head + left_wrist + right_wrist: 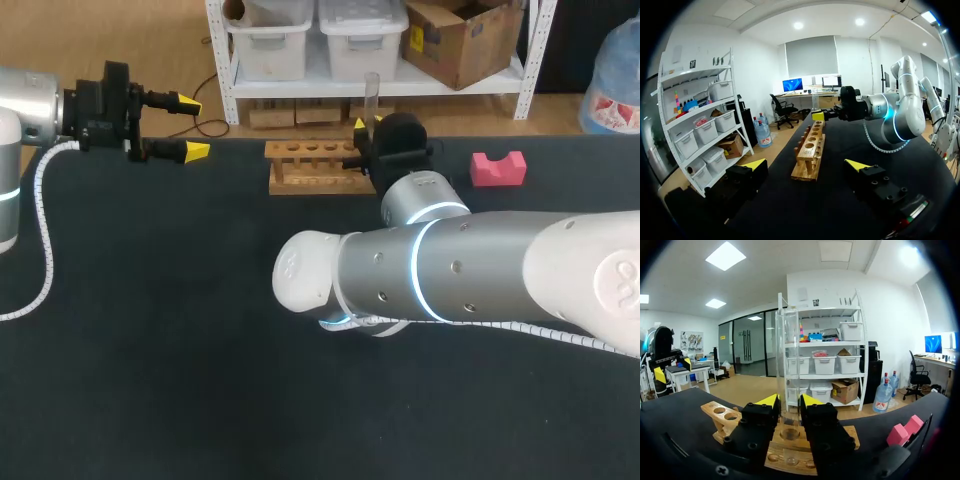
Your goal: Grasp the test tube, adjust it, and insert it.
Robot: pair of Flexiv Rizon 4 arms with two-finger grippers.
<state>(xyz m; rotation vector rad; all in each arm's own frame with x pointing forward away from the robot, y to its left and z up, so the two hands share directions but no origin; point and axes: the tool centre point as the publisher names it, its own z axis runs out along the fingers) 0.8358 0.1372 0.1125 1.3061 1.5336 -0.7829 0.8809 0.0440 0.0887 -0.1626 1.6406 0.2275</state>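
A clear test tube (372, 92) stands upright over the right end of the wooden rack (312, 165). My right gripper (367, 130) is opening around it. In the right wrist view the test tube (787, 360) rises between the yellow tips of the right gripper (789, 401), and its lower end sits in a hole of the rack (722, 415). My left gripper (190, 128) hangs open and empty at the table's back left, pointing at the rack's left end. From the left wrist, the left gripper (806, 165) has the rack (807, 150) lying lengthwise ahead of it.
A pink block (498, 168) lies on the black table right of the rack, also seen as the pink block (905, 432) beside my right gripper. My right arm (470, 265) stretches across the table's middle from the right.
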